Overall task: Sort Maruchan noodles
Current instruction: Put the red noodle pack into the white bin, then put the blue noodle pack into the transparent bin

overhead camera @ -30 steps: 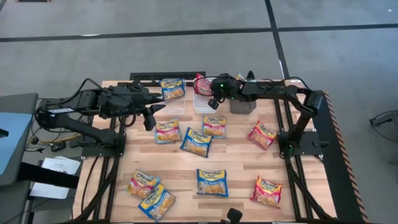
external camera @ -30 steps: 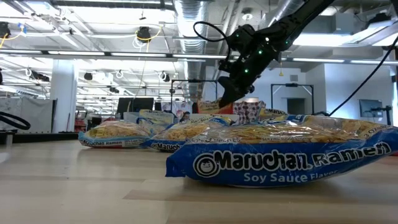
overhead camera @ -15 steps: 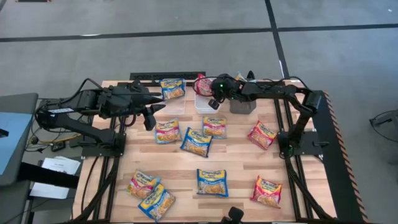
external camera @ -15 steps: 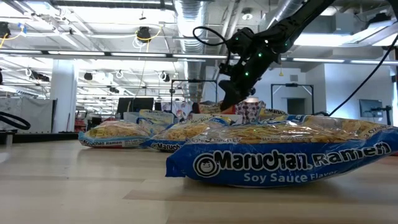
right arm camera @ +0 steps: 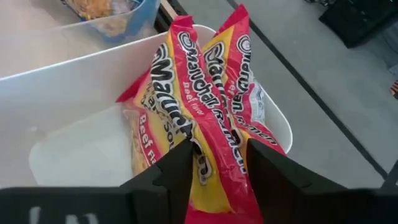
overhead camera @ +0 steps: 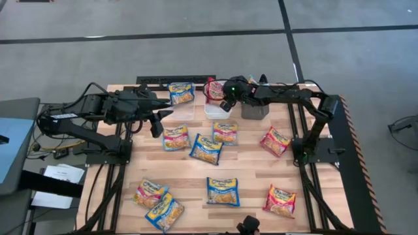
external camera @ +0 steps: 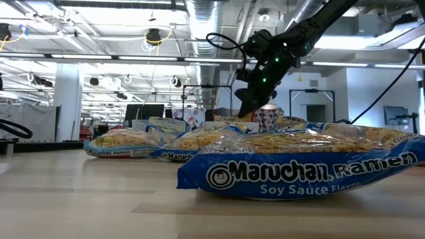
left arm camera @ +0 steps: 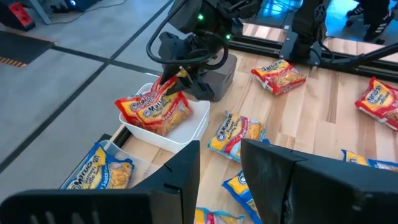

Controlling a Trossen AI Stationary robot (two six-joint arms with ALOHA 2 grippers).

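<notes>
A red-and-yellow beef packet (right arm camera: 205, 106) stands on edge in the white bin (overhead camera: 213, 109) at the far edge of the desk (overhead camera: 248, 171), leaning against the bin's far wall. The right end effector (overhead camera: 224, 104) hovers right over it, fingers parted on either side of the wrapper's edge; whether they touch it cannot be told. Just left, the clear bin (overhead camera: 183, 109) carries a blue-and-yellow packet (overhead camera: 181, 93); the dark bin (overhead camera: 254, 110) sits just right of the white one, its contents hidden. Other packets (overhead camera: 223, 191) lie scattered across the desk. The left end effector (overhead camera: 157, 125) waits near the clear bin, fingers moderately apart, empty.
</notes>
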